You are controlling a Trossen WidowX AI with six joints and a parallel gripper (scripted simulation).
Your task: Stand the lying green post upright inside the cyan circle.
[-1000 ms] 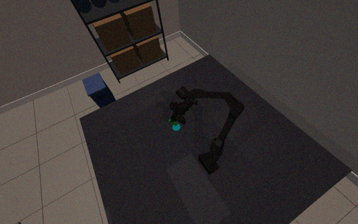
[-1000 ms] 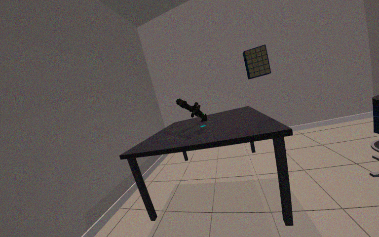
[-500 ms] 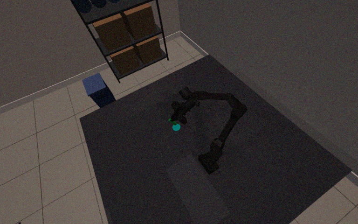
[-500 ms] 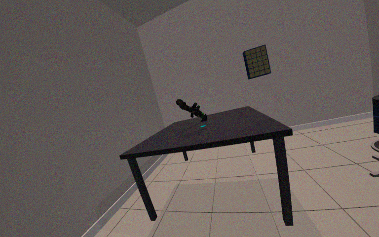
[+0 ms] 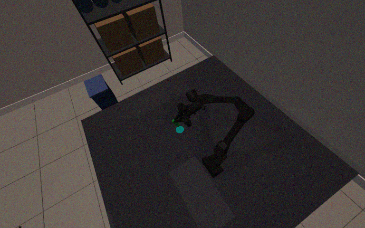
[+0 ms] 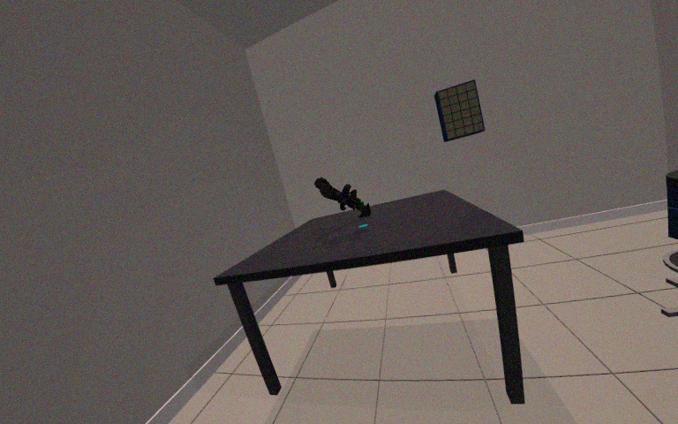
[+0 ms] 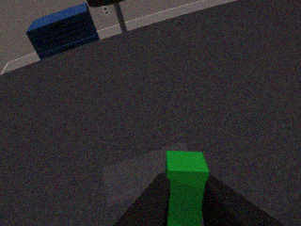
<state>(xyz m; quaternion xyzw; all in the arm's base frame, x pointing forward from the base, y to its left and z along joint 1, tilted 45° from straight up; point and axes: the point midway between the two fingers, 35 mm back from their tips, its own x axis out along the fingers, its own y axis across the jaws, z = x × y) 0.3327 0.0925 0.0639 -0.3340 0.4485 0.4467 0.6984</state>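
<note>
The green post is held between the fingers of my gripper, which is shut on it. In the wrist view the post's squared end sticks out past the fingertips; its rest runs out of the bottom of the frame. The cyan circle lies flat on the dark table and is uncovered in the top and exterior views. The post and gripper are beside it and look slightly above the table. The post's exact tilt is hard to tell in the dark views.
The arm's base stands on the table, beside a faint lighter rectangle. A blue bin and a shelf with brown boxes stand beyond the table's edge. In the wrist view a blue box shows beyond the edge.
</note>
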